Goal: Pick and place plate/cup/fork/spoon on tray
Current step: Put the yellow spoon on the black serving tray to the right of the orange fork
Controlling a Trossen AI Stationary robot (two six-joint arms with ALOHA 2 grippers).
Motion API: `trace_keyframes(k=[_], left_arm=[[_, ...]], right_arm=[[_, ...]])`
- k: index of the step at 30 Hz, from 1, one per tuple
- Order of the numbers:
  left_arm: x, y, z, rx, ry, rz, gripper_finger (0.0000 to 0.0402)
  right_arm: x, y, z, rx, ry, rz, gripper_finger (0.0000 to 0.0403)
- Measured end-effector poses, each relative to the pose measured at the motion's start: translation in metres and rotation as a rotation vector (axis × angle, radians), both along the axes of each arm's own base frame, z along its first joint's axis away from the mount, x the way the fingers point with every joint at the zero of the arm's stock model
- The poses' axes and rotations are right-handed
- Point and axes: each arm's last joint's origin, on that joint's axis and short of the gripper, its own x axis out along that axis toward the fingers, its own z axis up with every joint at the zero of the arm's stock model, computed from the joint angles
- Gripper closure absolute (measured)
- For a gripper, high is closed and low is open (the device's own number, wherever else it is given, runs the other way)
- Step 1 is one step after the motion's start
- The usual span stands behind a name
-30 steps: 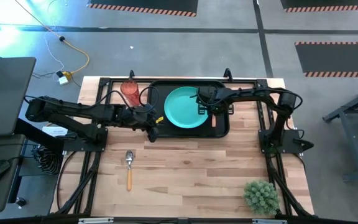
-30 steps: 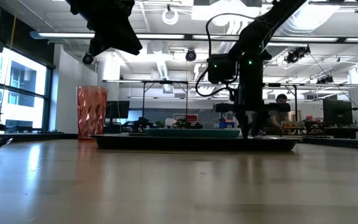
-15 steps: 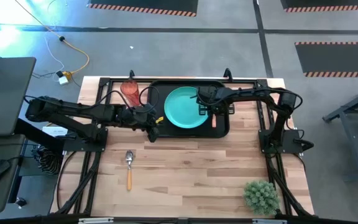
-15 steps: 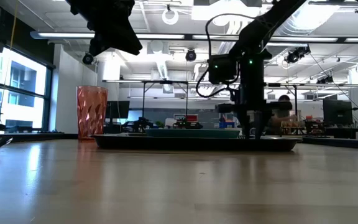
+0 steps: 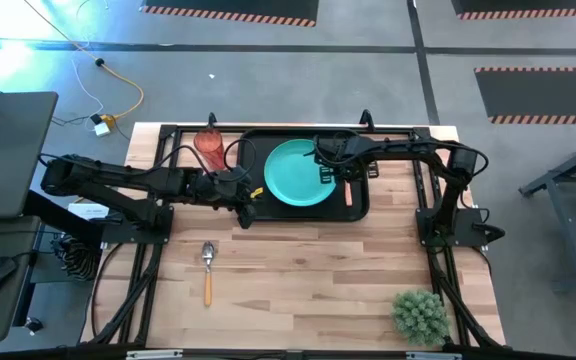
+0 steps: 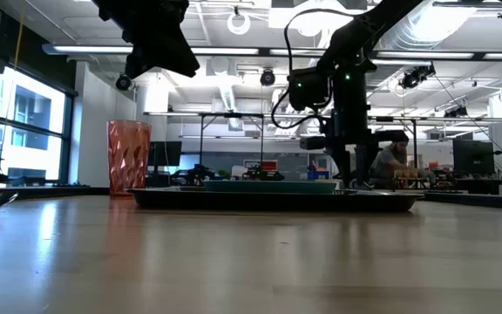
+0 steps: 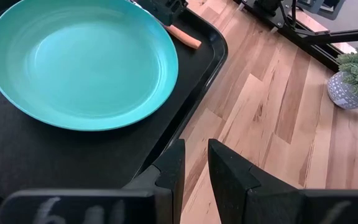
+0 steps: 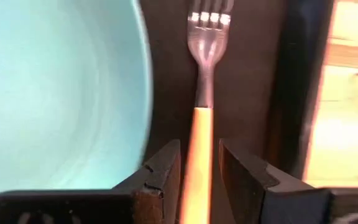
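The black tray point(image 5: 360, 208) lies at the table's far middle and carries the teal plate point(image 5: 298, 172). The fork point(image 8: 202, 93) lies flat on the tray to the right of the plate, its orange handle point(image 5: 347, 190) toward the near edge. My right gripper point(image 8: 199, 163) hangs just above that handle, open, a finger on either side and clear of it. The red cup point(image 5: 209, 145) stands on the table left of the tray. The spoon point(image 5: 208, 268) lies on the table at the near left. My left gripper point(image 7: 196, 163) waits above the tray's near left corner, its fingers narrowly apart and empty.
A small potted plant point(image 5: 420, 315) stands at the near right corner. The arms' black frames run along both table sides. Bare wood lies between the tray and the near edge. A person point(image 6: 395, 161) sits in the room beyond the table.
My right gripper has risen a little off the tray and gone slightly toward the table's left and far edge. The fork stays lying on the tray, and more of its orange handle shows in the high view.
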Motion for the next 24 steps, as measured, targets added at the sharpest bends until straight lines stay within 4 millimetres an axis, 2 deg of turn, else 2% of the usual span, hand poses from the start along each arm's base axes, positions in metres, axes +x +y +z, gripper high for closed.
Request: trace_keyframes(k=[11,17,24], left_arm=[[0.0,0.0,0.0,-0.004,-0.001,0.003,0.0342],[0.0,0.0,0.0,-0.019,-0.004,0.009,0.0342],[-0.001,-0.003,-0.001,-0.167,-0.002,-0.015,0.0342]], right_arm=[[-0.008,0.003,0.004,0.017,0.069,0.018,0.0299],[-0.019,0.009,0.029,-0.007,0.046,0.021,0.0299],[-0.029,0.023,0.065,-0.095,-0.057,0.047,0.0299]])
